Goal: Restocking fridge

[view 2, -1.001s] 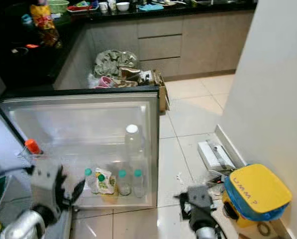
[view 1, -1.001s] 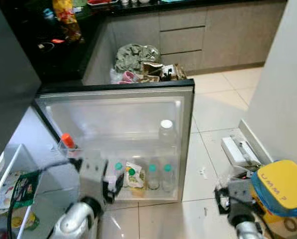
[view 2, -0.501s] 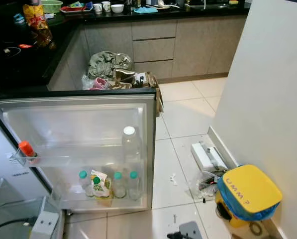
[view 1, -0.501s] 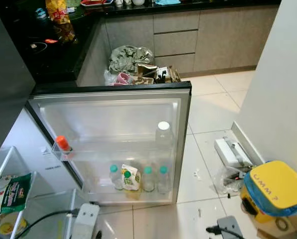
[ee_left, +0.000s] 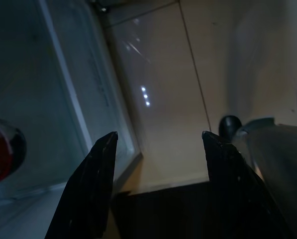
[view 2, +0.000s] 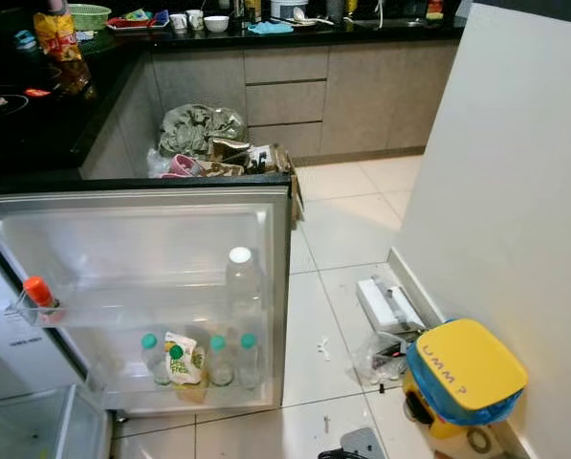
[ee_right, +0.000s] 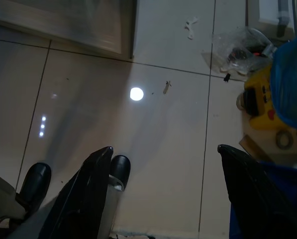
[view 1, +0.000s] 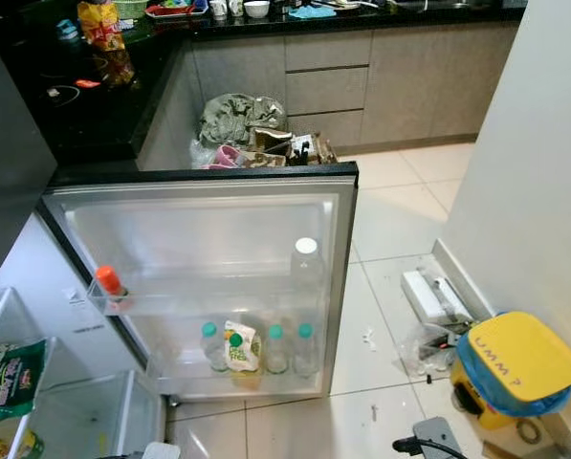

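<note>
We find the fridge door [view 1: 208, 277] open, bottles [view 1: 256, 346] on its lower shelf — both our grippers [ee_left: 158, 149] [ee_right: 163, 164] hang empty, fingers apart; restocking looks unfinished.

The fridge door [view 1: 208, 277] stands open ahead, swung out over the floor [view 1: 390, 215]. Bottles [view 1: 256, 346] and a carton [view 1: 238, 347] sit in its lower shelf, a tall bottle [view 1: 306, 263] above them. Behind the door lies a trash pile [view 1: 252, 129] against the cabinets [view 1: 381, 72]. A bin [view 1: 515, 368] stands at the right wall [view 1: 534, 172].
</note>
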Robot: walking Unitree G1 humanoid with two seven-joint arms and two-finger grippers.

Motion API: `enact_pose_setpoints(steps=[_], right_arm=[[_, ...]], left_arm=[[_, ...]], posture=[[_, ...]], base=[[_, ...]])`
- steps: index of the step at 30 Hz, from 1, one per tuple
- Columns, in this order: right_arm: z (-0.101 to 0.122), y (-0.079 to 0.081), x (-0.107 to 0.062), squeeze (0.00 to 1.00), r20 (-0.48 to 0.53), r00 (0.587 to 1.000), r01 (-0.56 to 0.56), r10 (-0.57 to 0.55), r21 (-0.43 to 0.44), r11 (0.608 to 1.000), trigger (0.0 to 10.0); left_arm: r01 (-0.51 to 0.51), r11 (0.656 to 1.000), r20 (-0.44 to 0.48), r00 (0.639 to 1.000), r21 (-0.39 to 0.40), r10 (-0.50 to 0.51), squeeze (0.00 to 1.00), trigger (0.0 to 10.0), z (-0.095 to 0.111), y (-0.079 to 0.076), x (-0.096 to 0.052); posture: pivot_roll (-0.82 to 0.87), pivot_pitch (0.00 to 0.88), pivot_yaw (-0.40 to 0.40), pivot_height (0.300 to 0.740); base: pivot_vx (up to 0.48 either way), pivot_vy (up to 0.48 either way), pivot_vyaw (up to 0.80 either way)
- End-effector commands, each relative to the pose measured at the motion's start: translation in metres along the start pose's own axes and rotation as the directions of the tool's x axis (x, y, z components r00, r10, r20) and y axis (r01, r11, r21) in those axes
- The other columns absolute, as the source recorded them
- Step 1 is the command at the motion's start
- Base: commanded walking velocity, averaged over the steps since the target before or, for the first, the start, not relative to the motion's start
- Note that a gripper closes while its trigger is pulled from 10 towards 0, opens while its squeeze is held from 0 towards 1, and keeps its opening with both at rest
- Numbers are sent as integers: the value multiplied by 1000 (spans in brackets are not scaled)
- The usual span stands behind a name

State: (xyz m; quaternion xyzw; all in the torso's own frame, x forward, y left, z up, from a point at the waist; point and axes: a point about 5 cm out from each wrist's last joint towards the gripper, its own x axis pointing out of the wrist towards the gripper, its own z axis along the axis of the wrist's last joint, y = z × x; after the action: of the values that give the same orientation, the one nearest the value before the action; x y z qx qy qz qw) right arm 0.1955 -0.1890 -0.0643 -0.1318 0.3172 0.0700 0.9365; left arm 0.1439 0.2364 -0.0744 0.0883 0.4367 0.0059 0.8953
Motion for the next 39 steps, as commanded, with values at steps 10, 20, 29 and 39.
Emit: enact_pose_setpoints(steps=[10, 20, 29, 39], right_arm=[[12, 12, 5, 0, 49, 998, -37, 37, -6, 999, 10000], [11, 13, 4, 0, 45, 998, -42, 42, -14, 999, 10000], [8, 14, 4, 0, 36, 998, -47, 48, -22, 999, 10000], [11, 17, 5, 0, 42, 997, -64, 65, -41, 997, 10000]], left_arm=[[-26, 999, 49, 999, 33, 25, 0, 10000, 5, 3, 4], [-39, 999, 73, 997, 34, 36, 0, 10000, 10, 3, 6], [-45, 999, 81, 996, 24, 43, 0, 10000, 11, 3, 8], [-49, 999, 81, 996, 9, 48, 0, 10000, 11, 3, 9]], posture=[[-83, 88, 28, 740], [-82, 90, 32, 740], [-83, 89, 32, 740], [-84, 94, 29, 740]], base=[[0, 0, 0], [0, -406, 0], [0, -428, 0], [0, -397, 0]])
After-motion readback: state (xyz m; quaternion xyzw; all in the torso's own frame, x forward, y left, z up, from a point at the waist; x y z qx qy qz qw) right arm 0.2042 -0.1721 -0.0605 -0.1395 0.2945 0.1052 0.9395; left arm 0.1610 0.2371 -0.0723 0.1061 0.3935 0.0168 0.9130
